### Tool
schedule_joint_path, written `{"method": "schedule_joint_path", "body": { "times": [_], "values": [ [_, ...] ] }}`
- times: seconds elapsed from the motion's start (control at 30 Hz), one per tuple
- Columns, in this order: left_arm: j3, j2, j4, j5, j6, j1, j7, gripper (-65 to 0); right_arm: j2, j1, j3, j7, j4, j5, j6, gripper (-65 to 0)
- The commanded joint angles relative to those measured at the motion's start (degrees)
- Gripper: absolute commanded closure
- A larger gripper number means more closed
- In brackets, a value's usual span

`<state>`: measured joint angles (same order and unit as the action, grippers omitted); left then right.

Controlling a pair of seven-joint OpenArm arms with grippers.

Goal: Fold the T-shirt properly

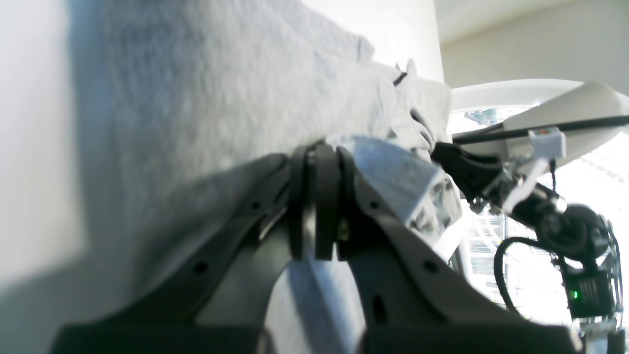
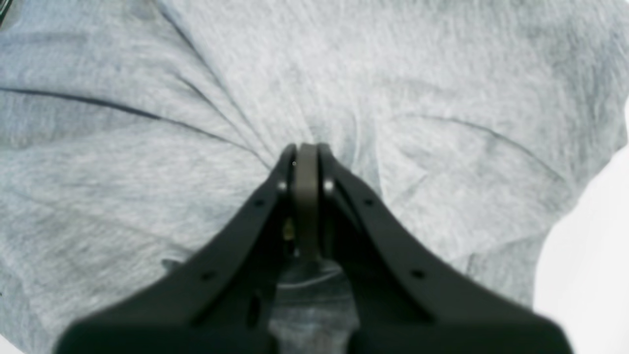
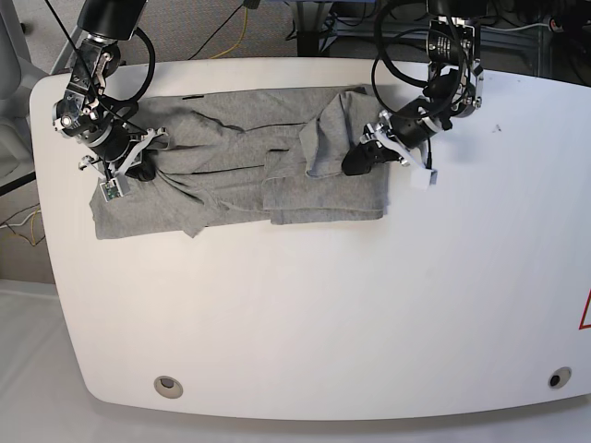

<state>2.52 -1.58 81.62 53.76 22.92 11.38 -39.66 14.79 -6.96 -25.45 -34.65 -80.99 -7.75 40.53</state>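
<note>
You're looking at a heather-grey T-shirt [image 3: 231, 171], a flecked grey with no print showing on the side that faces up. The table [image 3: 305, 314] beneath it is plain white, with a small red mark [image 3: 585, 312] at its edge in the base view. Your left gripper [image 1: 322, 157] and right gripper [image 2: 305, 150] are both matte black. A yellow cable [image 3: 242, 13] crosses the grey floor [image 3: 194, 28] behind the table.

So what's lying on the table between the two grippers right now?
In the base view, only the grey T-shirt spans the stretch between the left gripper and the right gripper: rumpled cloth with overlapping folds, nothing else on it.
</note>
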Motion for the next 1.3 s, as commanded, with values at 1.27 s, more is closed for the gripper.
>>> {"method": "schedule_joint_path", "body": {
  "times": [1.27],
  "values": [
    [-13.0, 0.7, 10.1, -11.5, -8.3, -1.6, -2.0, -1.9, 0.0, -2.5, 0.3, -12.4, 0.7, 8.7, -0.5, 0.0]
  ]
}}
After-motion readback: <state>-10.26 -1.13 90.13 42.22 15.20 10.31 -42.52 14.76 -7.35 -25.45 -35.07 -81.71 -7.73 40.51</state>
